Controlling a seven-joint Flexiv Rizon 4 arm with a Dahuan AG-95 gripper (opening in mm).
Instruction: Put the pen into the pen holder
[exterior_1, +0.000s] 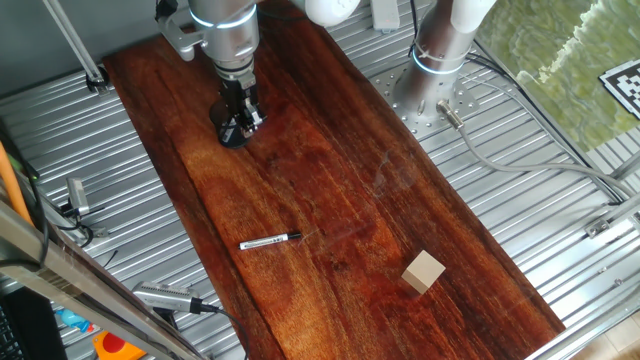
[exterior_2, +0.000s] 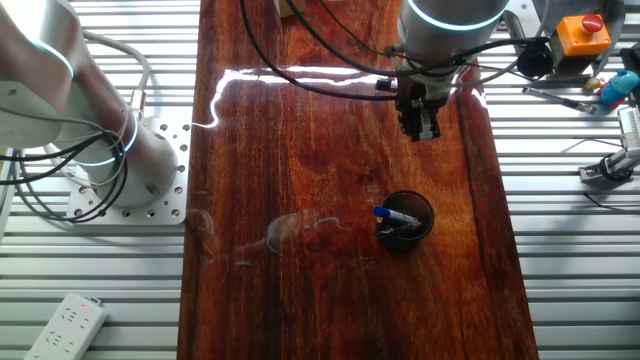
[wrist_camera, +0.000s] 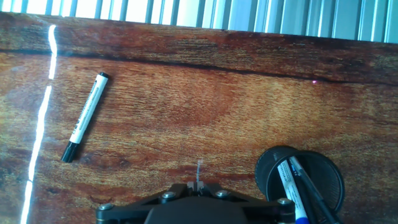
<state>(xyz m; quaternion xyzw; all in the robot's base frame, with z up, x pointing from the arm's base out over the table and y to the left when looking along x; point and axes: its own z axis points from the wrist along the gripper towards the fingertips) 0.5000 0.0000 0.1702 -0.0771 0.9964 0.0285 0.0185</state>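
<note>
Hand view shows the pen (wrist_camera: 86, 117), white with black ends and dark print, lying at the left on the counter (wrist_camera: 205, 99). The pen holder (wrist_camera: 300, 179) sits lower right. The hand (exterior_2: 421, 128) holds nothing; its opening I cannot tell.

One fixed view looks down steeply from high off one end of the wooden surface (exterior_1: 330, 200). The other fixed view looks down from the opposite end. The hand view sits close above the boards. All share the pen holder (exterior_2: 405, 222).
</note>
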